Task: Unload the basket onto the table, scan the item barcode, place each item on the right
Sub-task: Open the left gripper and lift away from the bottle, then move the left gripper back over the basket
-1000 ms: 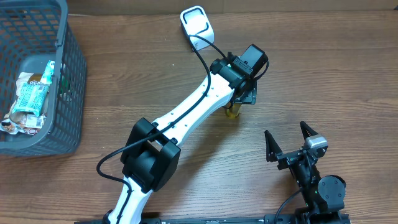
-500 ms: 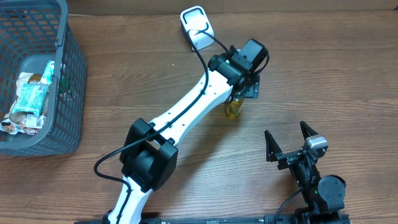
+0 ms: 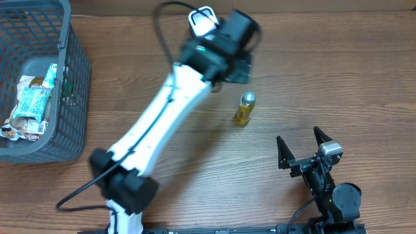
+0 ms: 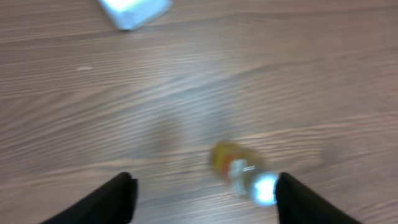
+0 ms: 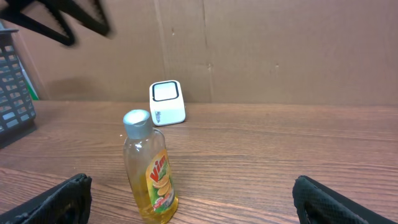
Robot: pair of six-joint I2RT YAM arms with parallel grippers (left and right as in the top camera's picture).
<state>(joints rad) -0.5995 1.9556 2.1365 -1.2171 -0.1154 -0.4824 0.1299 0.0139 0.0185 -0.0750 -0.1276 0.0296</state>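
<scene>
The item is a small bottle [image 3: 244,108] of yellow dish soap with a silver cap, standing upright on the wooden table, apart from both grippers. It shows blurred in the left wrist view as the bottle [image 4: 239,171], and sharply ahead of the right arm as the bottle [image 5: 149,168]. My left gripper [image 3: 237,67] hovers open behind and above it, nothing between its fingers [image 4: 118,200]. The white scanner [image 3: 203,18] lies at the far edge, partly under the left arm; the right wrist view shows this scanner [image 5: 166,102] behind the bottle. My right gripper [image 3: 302,153] rests open near the front.
A grey mesh basket [image 3: 71,78] at the left edge holds snack packets [image 3: 32,104]. A cardboard wall [image 5: 280,50] closes off the far side of the table.
The left gripper has come off the bottle and swung up and back toward the scanner, blurred by motion. The bottle stays upright where it was. The right arm has not moved.
</scene>
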